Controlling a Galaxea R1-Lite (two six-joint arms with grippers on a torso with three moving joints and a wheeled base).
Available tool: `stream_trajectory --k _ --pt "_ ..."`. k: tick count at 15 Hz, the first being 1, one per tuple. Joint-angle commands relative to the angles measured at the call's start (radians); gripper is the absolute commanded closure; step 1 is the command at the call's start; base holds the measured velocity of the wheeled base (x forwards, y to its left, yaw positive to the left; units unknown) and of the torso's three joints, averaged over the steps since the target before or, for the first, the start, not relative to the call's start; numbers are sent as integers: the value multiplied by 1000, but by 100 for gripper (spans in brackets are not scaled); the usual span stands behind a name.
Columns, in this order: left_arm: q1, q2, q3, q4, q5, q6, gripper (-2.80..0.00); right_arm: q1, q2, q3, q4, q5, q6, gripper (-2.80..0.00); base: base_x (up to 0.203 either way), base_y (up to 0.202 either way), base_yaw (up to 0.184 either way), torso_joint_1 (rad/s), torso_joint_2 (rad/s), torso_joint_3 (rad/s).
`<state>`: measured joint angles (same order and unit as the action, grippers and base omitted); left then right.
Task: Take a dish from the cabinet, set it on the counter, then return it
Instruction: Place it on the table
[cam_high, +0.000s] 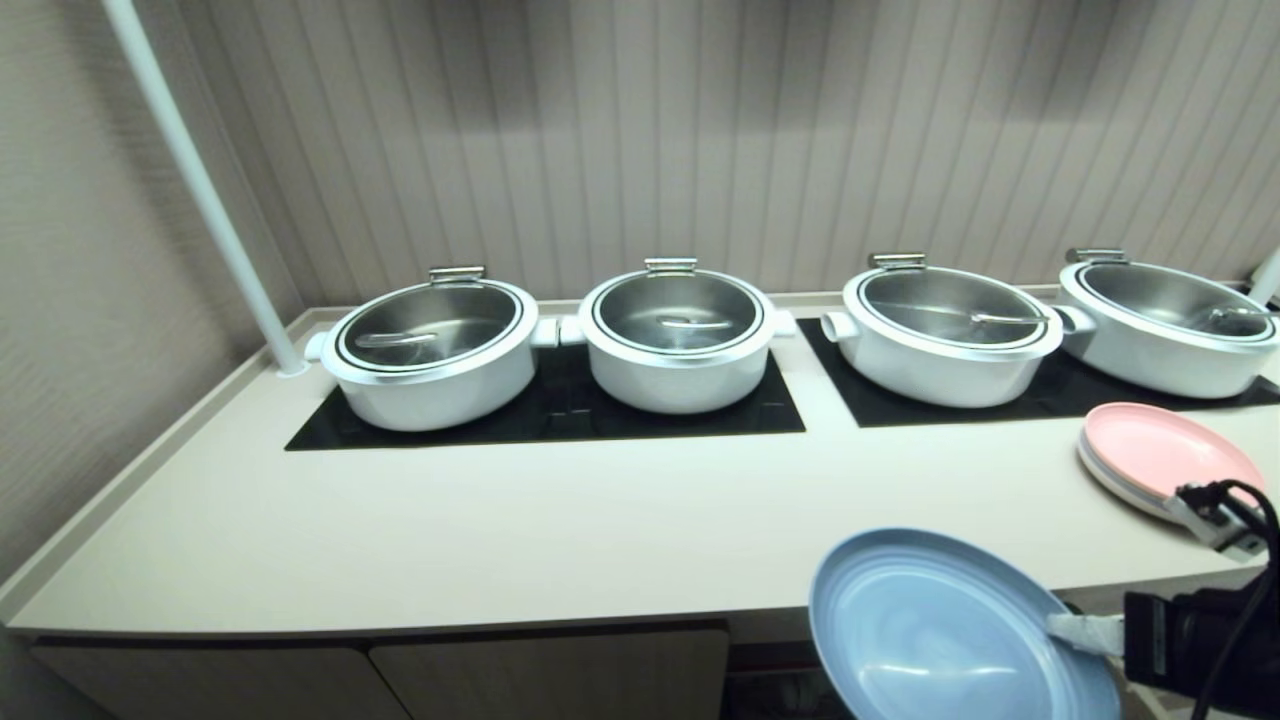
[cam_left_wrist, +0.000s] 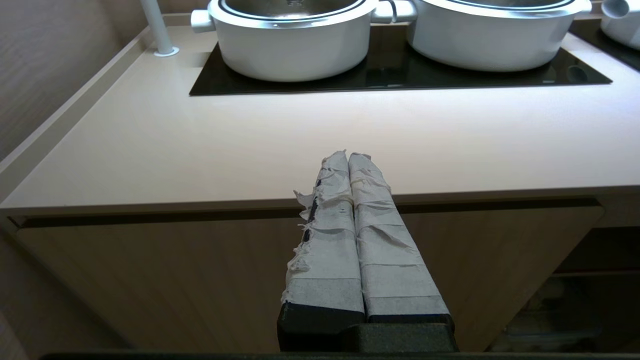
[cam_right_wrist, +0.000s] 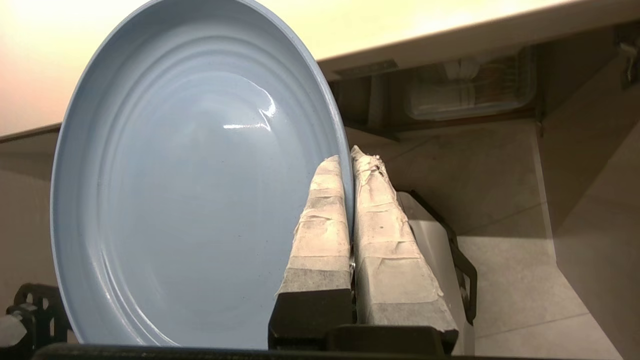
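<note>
The right tool is clamped on the rim of the light-blue plate, one taped finger inside the rim and the other behind it. Only an edge grip suits a shallow dish like this, and it leaves the underside free for setting down. In the head view the plate sits at the lower right of the frame, tilted, overlapping the front edge of the surface and not resting on it. I judge this to be the carry between the cabinet and the surface; which way it is bound cannot be told.

The left tool has its two taped fingers pressed together on nothing. It points at the surface's front edge from low down, in the middle of its own view, and looks parked.

The surface is a long cream-beige worktop with a thick front edge. Two black cooktop panels are inset along the upper middle of the head view, carrying four white lidded pots. A stack of pastel plates topped with pink lies at the right edge. Below, at the bottom left, are the cabinet doors. Behind is a ribbed beige wall, and a white pole slants through the upper left corner.
</note>
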<state>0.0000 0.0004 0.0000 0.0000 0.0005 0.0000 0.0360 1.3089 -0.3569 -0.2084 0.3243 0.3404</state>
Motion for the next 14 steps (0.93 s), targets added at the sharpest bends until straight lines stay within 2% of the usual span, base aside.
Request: stream_trajectory --k 1,5,8,14 --pt "0 0 0 0 0 0 0 -4 96 -17 -36 2 2 0 0 0 0 0 0 0" --pt "0 0 0 0 0 0 0 -13 250 -58 -167 -4 0 0 0 0 0 0 0 0" --pt "0 0 0 0 1 0 0 -11 368 -99 -246 -54 -2 0 0 0 0 0 0 0" --pt "0 0 0 0 0 0 0 -5 531 -184 -324 -60 2 0 0 0 0 0 0 0"
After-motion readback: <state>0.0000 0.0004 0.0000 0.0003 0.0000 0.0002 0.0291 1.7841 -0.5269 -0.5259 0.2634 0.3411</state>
